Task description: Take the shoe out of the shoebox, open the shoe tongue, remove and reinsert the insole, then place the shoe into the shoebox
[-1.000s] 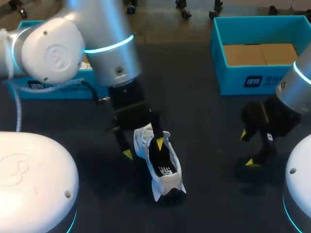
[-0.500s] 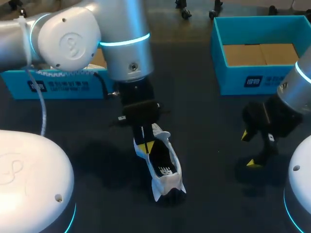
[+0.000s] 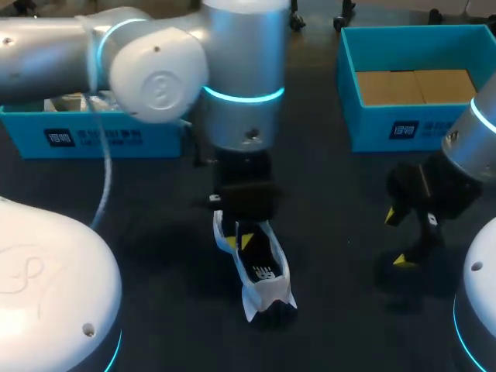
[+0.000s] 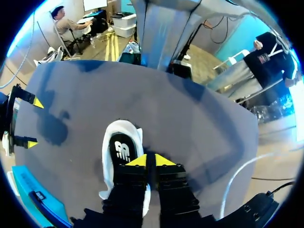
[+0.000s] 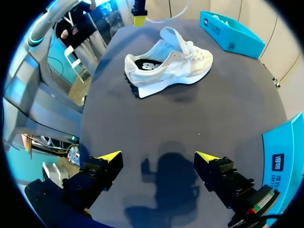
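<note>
Left hand closed to thin gap, above white shoe; black insole showing.

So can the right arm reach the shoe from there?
Probably yes. The shoe lies ahead of the open right end effector with only bare table between them. The left end effector is right over the shoe, though, so they might bump.

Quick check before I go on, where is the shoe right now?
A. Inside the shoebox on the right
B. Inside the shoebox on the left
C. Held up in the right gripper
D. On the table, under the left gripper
D: the head view shows the shoe standing on the table with the left gripper above it, while the right gripper is open and apart from it.
</note>
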Motion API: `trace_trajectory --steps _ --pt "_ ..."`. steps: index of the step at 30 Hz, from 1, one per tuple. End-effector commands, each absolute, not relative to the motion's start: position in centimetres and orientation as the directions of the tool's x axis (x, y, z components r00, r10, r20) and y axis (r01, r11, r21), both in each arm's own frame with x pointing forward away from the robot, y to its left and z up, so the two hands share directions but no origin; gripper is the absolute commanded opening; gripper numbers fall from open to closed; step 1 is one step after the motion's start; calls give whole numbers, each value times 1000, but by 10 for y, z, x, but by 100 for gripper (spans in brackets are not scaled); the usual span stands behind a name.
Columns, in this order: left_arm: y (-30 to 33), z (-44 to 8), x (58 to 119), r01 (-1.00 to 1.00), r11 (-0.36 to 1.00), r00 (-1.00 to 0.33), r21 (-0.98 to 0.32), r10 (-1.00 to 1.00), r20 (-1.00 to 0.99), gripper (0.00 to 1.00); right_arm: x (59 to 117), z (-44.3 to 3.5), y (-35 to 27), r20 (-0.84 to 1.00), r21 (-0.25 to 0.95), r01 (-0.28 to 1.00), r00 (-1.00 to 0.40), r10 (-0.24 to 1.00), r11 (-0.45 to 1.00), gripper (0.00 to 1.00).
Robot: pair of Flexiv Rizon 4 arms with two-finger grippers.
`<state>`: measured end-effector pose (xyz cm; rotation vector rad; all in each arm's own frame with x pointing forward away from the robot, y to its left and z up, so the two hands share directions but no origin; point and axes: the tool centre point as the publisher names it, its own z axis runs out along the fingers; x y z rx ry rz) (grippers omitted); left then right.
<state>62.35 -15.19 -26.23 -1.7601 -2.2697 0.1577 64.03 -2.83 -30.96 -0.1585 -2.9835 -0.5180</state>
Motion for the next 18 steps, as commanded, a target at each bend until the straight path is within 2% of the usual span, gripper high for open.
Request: trace_trajectory --steps 1,17,18 --pt "-162 -261 624 937 259 -208 -236 953 220 0 639 -310 -28 122 327 121 -989 85 937 100" --pt "-163 -265 621 929 259 -207 -263 956 208 0 639 -310 -28 122 327 121 -989 85 937 100" --pt "-164 -276 614 922 293 -248 -251 949 196 0 639 -310 -28 122 327 121 -989 85 937 100"
